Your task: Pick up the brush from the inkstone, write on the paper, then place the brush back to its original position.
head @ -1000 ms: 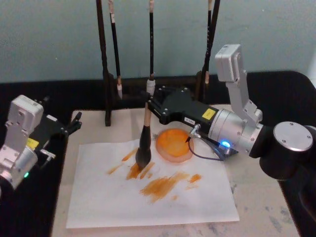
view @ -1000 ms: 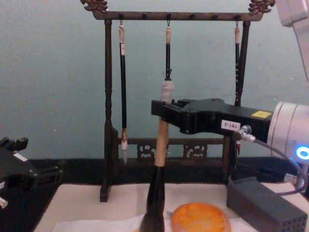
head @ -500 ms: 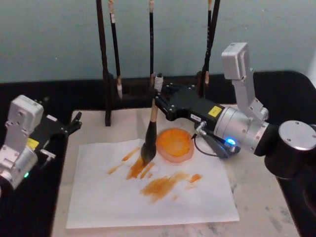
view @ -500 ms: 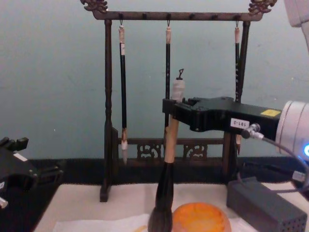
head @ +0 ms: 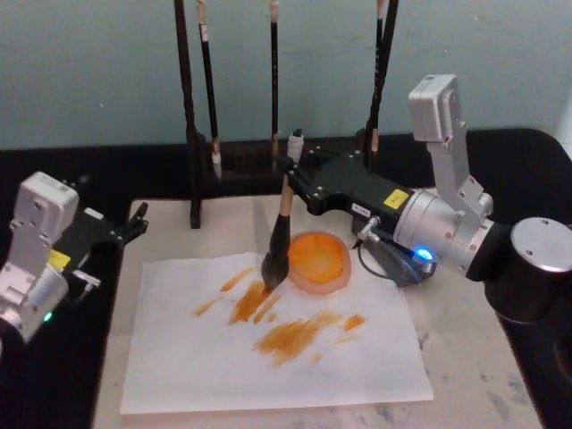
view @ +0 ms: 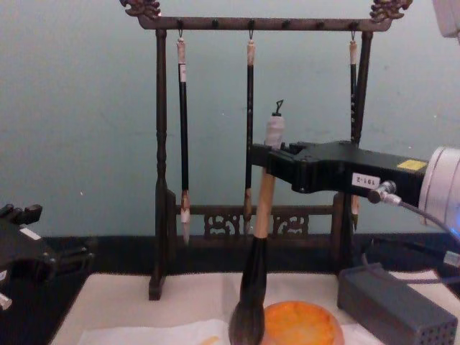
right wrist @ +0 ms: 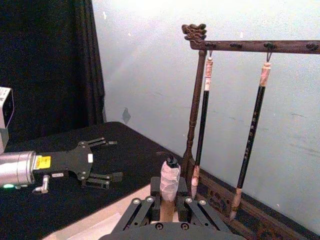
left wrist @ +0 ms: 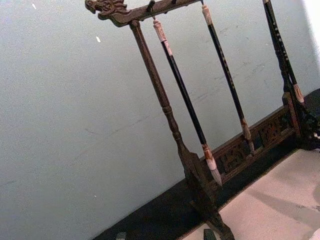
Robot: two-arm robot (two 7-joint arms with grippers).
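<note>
Pale teal wall (head: 89,71) backs a black-draped worktop (head: 98,174) in the head view. At that frame's centre the right tool (head: 291,176) is clenched on the large calligraphy brush with bushy grey-brown bristles, black ferrule and pale wooden handle (head: 280,231), gripping the handle just below its white end cap. The brush stands nearly upright, cap toward the top of the frame. Its bristles hang over orange strokes on the upper left part of the thin white wrinkled sheet of paper (head: 268,366); whether the tip touches the sheet I cannot tell. Just right of the bristles sits the small round flat orange inkstone (head: 322,264), at the paper's upper edge. Under the paper lies a beige felt mat (head: 165,234). Behind, across the upper middle, a dark wooden rack (view: 160,144) carries three thin dark-handled brushes (view: 182,129). A grey rectangular block with a perforated end (view: 392,305) sits at the chest view's lower right. At the head view's left edge the left tool (right wrist: 117,160) hangs near the mat's upper left corner, fingers spread and grasping nothing
</note>
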